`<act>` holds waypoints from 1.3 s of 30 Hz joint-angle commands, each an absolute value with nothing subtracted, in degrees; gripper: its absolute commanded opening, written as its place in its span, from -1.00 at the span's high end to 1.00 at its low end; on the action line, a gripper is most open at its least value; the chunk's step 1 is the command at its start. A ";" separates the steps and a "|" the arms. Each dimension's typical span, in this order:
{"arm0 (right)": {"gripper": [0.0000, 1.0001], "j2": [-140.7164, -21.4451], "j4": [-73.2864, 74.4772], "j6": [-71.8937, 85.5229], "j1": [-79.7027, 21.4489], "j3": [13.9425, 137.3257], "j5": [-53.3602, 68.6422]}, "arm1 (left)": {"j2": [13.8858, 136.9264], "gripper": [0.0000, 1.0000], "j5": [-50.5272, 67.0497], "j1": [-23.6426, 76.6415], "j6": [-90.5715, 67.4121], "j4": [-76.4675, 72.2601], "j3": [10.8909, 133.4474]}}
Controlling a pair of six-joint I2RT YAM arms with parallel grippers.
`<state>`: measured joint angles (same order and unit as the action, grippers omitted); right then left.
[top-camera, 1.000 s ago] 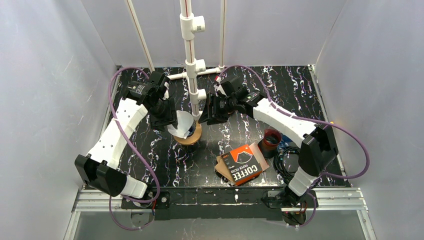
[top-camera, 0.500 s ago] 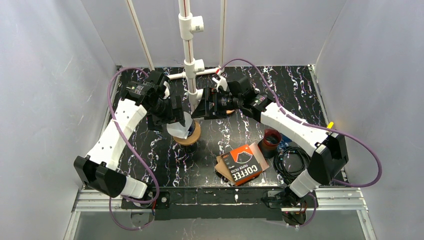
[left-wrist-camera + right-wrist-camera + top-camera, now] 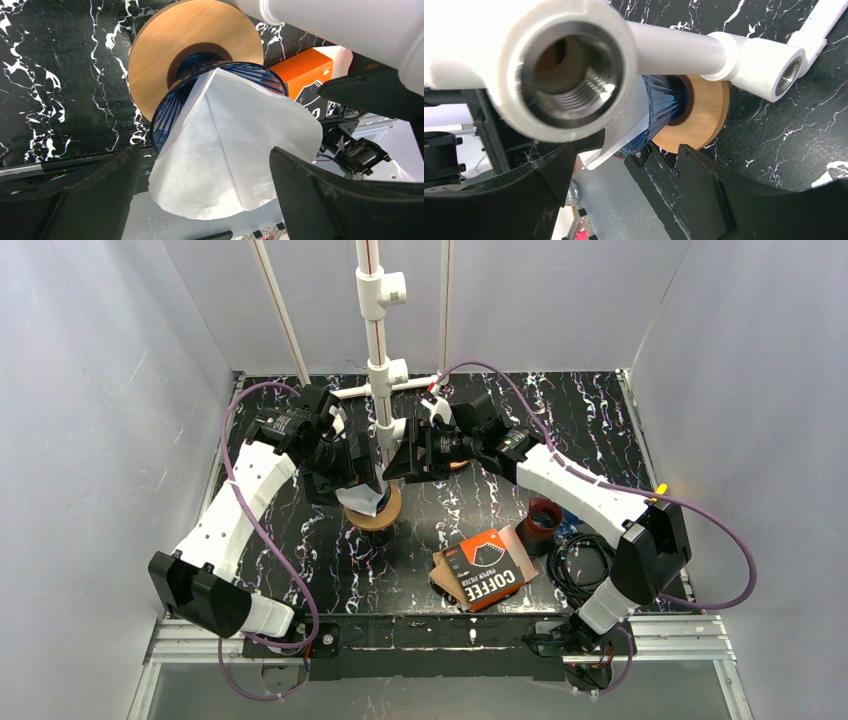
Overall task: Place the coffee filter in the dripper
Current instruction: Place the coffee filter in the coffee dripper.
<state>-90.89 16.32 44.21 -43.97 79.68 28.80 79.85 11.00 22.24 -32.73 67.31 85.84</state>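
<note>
Now, coffee filter (image 3: 225, 150): a white paper cone; you find its point seated inside the dripper, with its wide mouth sticking out past the rim and leaning to one side.
Dripper (image 3: 167, 107): a blue ribbed cone on a round wooden collar (image 3: 170, 45), standing on the black marbled table (image 3: 600, 410) between your two arms.
Left claw (image 3: 207, 200): released, fingers spread wide, with the filter in the gap between them.
Right claw (image 3: 624, 195): released too, fingers wide apart, hovering just beside the dripper.
White pipe stand (image 3: 378, 330): rises just behind the dripper, between the two claws.
Filter box (image 3: 487, 570): orange, printed COFFEE, lying nearer to you and right of the dripper.
Dark red cup (image 3: 543, 515): just right of the box, beside a coil of black cable (image 3: 580, 565).
</note>
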 commanded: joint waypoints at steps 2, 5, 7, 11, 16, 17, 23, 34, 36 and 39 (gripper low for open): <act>-0.64 -91.85 14.68 44.58 -44.12 79.18 30.32 | 78.67 -0.97 13.78 21.91 -31.55 67.16 84.96; -0.59 -92.21 14.55 44.84 -44.07 79.17 30.32 | 78.47 -0.97 13.33 21.91 -31.55 67.42 84.98; -0.55 -92.48 14.66 45.01 -44.12 79.16 30.41 | 78.28 -0.97 11.89 21.89 -31.63 68.52 85.44; -0.52 -92.90 14.83 45.26 -44.12 79.26 30.49 | 77.85 -0.97 6.99 21.90 -31.73 71.98 86.81; -0.47 -93.53 15.53 45.13 -44.12 79.27 30.58 | 76.47 -0.95 2.44 21.76 -30.76 74.71 87.26; -0.47 -93.65 15.82 45.13 -44.12 79.23 30.63 | 76.37 -0.94 1.80 21.60 -30.38 75.08 87.13; -0.49 -93.59 15.80 45.00 -44.12 79.57 31.04 | 76.25 -0.97 5.56 21.45 -29.14 73.29 86.86; -0.76 -89.77 13.01 45.16 -44.12 77.69 29.95 | 77.19 -0.97 14.83 21.46 -34.14 65.12 82.46; -0.75 -90.18 12.94 45.49 -44.12 77.56 30.29 | 77.37 -0.97 15.93 21.45 -35.13 63.99 81.30; -0.74 -90.45 12.98 45.57 -44.13 77.45 30.25 | 78.23 -0.97 16.56 21.46 -35.48 64.17 81.00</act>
